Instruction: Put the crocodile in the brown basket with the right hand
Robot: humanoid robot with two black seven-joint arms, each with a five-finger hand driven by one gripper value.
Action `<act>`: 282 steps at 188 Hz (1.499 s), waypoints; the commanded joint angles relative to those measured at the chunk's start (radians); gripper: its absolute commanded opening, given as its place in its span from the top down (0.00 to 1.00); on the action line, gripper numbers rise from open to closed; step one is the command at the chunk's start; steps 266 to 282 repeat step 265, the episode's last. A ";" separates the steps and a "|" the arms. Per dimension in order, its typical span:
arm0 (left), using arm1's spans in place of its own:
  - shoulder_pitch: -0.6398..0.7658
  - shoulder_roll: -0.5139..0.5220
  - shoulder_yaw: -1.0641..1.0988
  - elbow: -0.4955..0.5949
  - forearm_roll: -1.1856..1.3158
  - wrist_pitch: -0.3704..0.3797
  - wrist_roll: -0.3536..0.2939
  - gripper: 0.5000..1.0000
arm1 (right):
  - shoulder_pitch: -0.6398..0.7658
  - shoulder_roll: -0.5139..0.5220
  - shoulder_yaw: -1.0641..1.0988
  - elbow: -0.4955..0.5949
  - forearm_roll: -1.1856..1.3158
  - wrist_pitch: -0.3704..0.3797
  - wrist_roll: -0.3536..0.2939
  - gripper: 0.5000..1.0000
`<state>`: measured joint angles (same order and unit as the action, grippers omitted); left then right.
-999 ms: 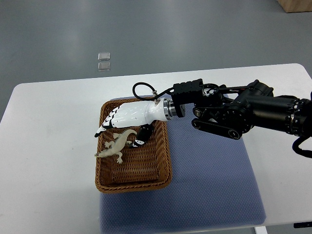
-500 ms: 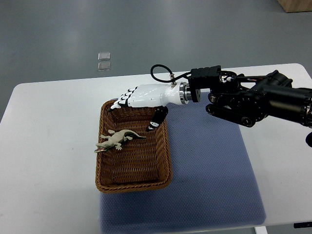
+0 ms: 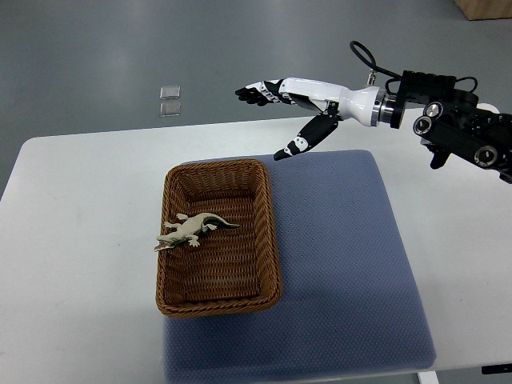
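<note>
A pale toy crocodile lies inside the brown wicker basket, along its left side, with its snout over the left rim. My right hand, white with black fingertips, hovers open beyond the basket's far right corner, above the table's back edge. Its fingers are spread and hold nothing. The black right arm enters from the right edge.
The basket stands on a blue-grey mat on a white table. Two small clear squares lie on the grey floor beyond the table. A wooden corner shows at top right.
The right hand let go of the crocodile, which now rests in the basket. The hand then rose and drew back to the upper right, away from the basket.
</note>
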<state>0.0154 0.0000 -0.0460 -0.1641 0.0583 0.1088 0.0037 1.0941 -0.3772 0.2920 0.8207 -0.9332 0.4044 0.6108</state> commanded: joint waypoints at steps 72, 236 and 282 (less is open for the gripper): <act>0.000 0.000 0.000 0.000 0.000 0.000 -0.001 0.00 | -0.269 -0.015 0.133 -0.040 0.717 0.148 -0.356 0.14; 0.000 0.000 0.000 0.000 0.000 0.000 -0.001 0.00 | -0.318 -0.011 0.125 -0.121 1.160 0.179 -0.569 0.14; 0.000 0.000 0.000 0.000 0.000 0.000 -0.001 0.00 | -0.318 -0.011 0.130 -0.121 1.160 0.189 -0.569 0.14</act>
